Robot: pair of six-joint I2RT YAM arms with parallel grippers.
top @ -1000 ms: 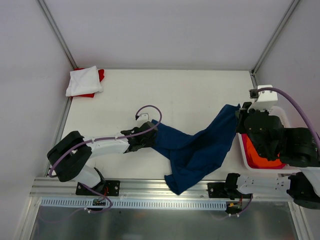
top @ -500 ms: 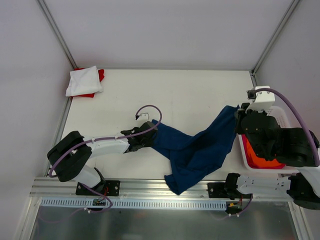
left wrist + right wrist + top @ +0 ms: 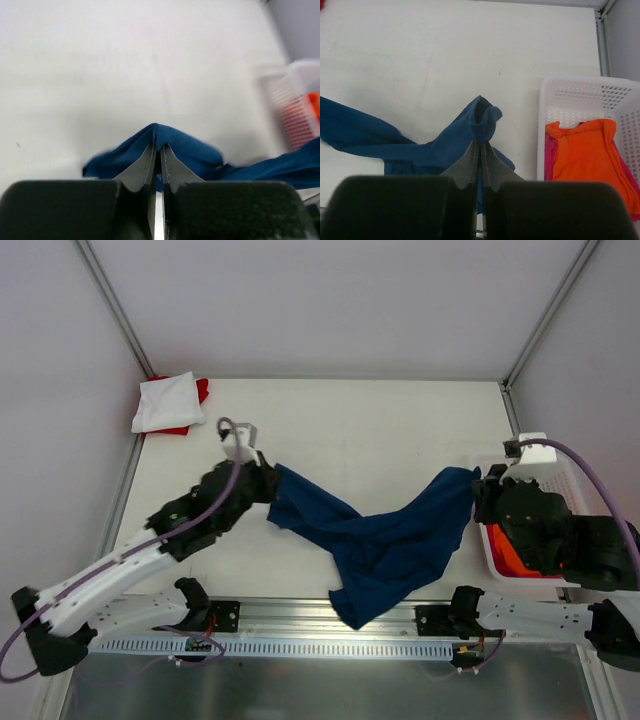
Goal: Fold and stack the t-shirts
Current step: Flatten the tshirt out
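A navy blue t-shirt [image 3: 385,545] hangs stretched between both arms above the table, its lower part sagging over the near edge. My left gripper [image 3: 272,478] is shut on its left end; the pinched fold [image 3: 159,137] shows in the left wrist view between the shut fingers. At the right, my right gripper [image 3: 475,485] is shut on the other end, a bunched fold [image 3: 482,120] rising from its fingertips. A folded white t-shirt [image 3: 167,402] lies on a red one [image 3: 201,390] at the far left corner. Orange [image 3: 585,150] and magenta [image 3: 549,152] t-shirts lie in the basket.
The white lattice basket [image 3: 563,472] stands at the table's right edge, under the right arm. Metal frame rails [image 3: 120,500] run along the table's sides and near edge.
The left gripper closed on the navy shirt's left end, then lifted and carried it up-left. The right gripper shifted slightly toward the near side, keeping its hold.
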